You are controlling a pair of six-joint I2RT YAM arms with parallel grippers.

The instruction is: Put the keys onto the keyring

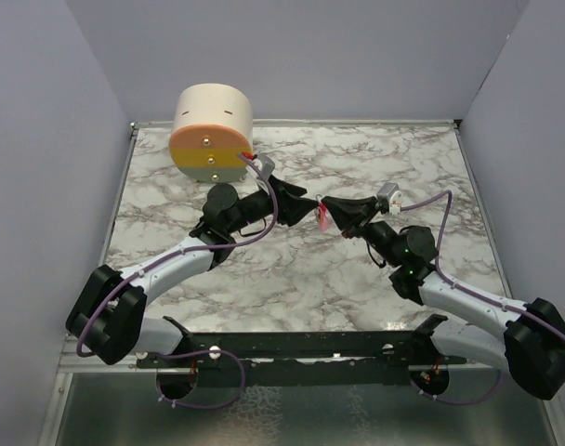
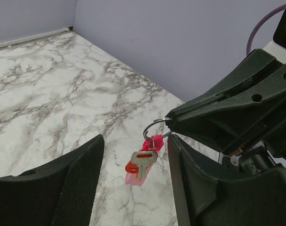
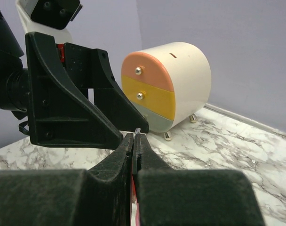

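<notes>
Okay, left wrist view, nearest first: left hand (image 2: 136,146) is open, its two black padded fingers (image 2: 63,188) apart on either side of the dangling bundle, touching nothing that I can see. Between them hangs the key (image 2: 143,161), a small flat piece with a grey head and a grey blade, lying against the slim bright-pink plastic strip (image 2: 132,179). Both hang off the keyring (image 2: 147,128), a thin silver metal wire loop. Just past it, right hand (image 2: 170,122) is clamped on the far side of that ring; the right wrist view shows its jaws pressed together with no gap.

Judgement: the key looks already on the ring, or at least hooked through one coil; can't tell if it is fully wound on. The step in hand is likely seating or checking it. To do it well, right hand holds the ring steady with no twist. Left hand closes on the key head only, not the strip, and slides it along the wire rather than tugging down. Risks: pulling the ring out of the pinch, or catching the strip too.

Further off: white-and-grey marbled bench (image 2: 63,94), with the bundle apparently hanging clear of it. At the back sits a rounded cream drawer box (image 1: 211,135) with pink, yellow and pale-green fronts, well apart from both hands.
</notes>
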